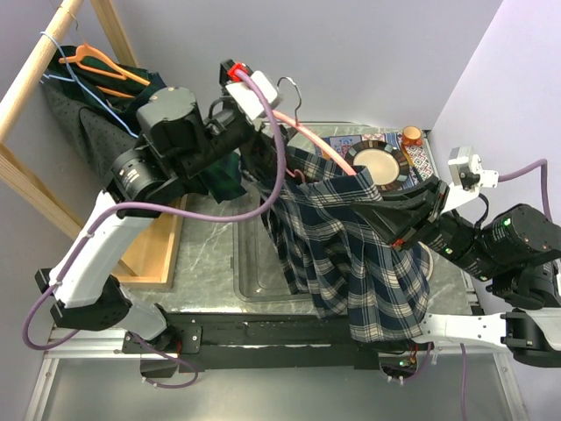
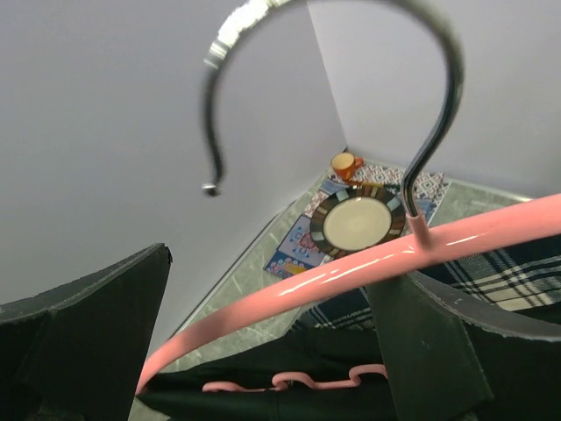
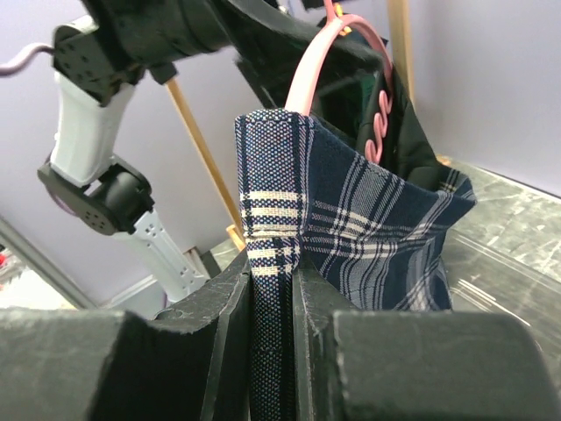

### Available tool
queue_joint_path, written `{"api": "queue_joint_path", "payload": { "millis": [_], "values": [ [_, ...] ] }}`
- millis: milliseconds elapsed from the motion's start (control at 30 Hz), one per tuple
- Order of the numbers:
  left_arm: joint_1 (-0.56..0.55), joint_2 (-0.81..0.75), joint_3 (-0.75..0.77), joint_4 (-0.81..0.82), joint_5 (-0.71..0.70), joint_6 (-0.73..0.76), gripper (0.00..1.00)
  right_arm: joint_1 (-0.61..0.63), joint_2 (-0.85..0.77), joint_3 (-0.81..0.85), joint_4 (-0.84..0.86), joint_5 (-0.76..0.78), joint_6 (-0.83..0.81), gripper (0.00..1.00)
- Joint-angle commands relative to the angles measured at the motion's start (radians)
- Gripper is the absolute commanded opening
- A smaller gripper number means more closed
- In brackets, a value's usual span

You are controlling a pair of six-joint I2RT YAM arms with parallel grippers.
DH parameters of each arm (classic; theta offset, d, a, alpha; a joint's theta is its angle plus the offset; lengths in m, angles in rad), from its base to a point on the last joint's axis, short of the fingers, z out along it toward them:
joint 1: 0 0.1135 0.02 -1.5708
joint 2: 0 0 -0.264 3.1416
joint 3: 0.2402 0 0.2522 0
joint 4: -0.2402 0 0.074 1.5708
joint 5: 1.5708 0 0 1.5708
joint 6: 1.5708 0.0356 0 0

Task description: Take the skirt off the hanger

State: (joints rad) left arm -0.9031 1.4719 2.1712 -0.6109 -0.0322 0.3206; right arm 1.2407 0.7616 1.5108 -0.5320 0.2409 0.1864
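A navy plaid skirt [image 1: 368,263] hangs from a pink hanger [image 1: 329,149] with a metal hook [image 1: 294,92], held in the air over the table. My left gripper [image 1: 254,101] is at the hanger's neck. In the left wrist view its fingers [image 2: 429,351] stand wide apart, and the hanger's pink arm [image 2: 351,267] lies across the gap [image 2: 270,270] and over the right finger's tip. My right gripper [image 1: 390,224] is shut on the skirt's waistband [image 3: 272,202], which is pinched flat between its fingers [image 3: 273,263]. The hanger [image 3: 307,70] rises behind the waistband.
A striped plate [image 1: 381,167] and an orange cup [image 1: 411,134] sit on a patterned mat at the back right. A wooden rack [image 1: 35,61] with other hangers and dark garments stands at the left. A clear tray [image 1: 250,263] lies under the skirt.
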Motion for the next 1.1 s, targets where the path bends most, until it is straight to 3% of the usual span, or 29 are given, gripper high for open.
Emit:
{"api": "queue_joint_path", "payload": {
  "millis": [0, 100, 200, 233, 333, 400, 433, 500, 600, 733, 900, 1000, 1033, 1067],
  "values": [
    [-0.007, -0.036, -0.037, 0.013, -0.020, 0.046, 0.98, 0.002, 0.001, 0.071, 0.191, -0.045, -0.004, 0.00],
    [-0.013, -0.030, -0.030, 0.000, -0.057, 0.072, 0.92, 0.000, -0.005, 0.051, 0.202, -0.057, -0.002, 0.00],
    [-0.028, -0.030, -0.036, 0.017, -0.095, 0.092, 0.53, 0.002, -0.010, 0.028, 0.202, -0.046, 0.007, 0.00],
    [-0.033, -0.033, -0.040, 0.031, -0.109, 0.095, 0.28, 0.002, -0.018, 0.017, 0.204, -0.031, 0.010, 0.00],
    [-0.034, -0.044, -0.028, 0.088, -0.209, 0.103, 0.01, 0.002, -0.050, -0.053, 0.204, 0.111, 0.007, 0.01],
    [-0.033, -0.027, 0.022, 0.117, -0.276, 0.123, 0.01, 0.002, -0.073, -0.130, 0.219, 0.214, 0.011, 0.06],
    [-0.034, -0.013, 0.050, 0.115, -0.331, 0.130, 0.01, 0.000, -0.096, -0.153, 0.228, 0.288, 0.012, 0.15],
    [-0.033, 0.039, 0.160, 0.096, -0.379, 0.146, 0.01, -0.001, -0.120, -0.205, 0.257, 0.310, 0.012, 0.22],
    [-0.034, 0.061, 0.187, 0.150, -0.452, 0.159, 0.01, 0.000, -0.116, -0.221, 0.268, 0.304, 0.027, 0.24],
    [-0.033, 0.057, 0.180, 0.223, -0.486, 0.161, 0.01, 0.000, -0.076, -0.218, 0.267, 0.284, 0.044, 0.43],
    [-0.036, 0.064, 0.187, 0.264, -0.520, 0.182, 0.01, 0.000, -0.047, -0.234, 0.277, 0.242, 0.073, 0.45],
    [-0.036, 0.068, 0.188, 0.281, -0.538, 0.190, 0.01, 0.000, -0.029, -0.242, 0.271, 0.235, 0.070, 0.18],
    [-0.036, 0.071, 0.188, 0.284, -0.544, 0.190, 0.01, 0.000, -0.021, -0.239, 0.259, 0.271, 0.074, 0.00],
    [-0.036, 0.073, 0.194, 0.293, -0.552, 0.190, 0.01, -0.001, -0.013, -0.236, 0.248, 0.294, 0.077, 0.00]
  ]
}}
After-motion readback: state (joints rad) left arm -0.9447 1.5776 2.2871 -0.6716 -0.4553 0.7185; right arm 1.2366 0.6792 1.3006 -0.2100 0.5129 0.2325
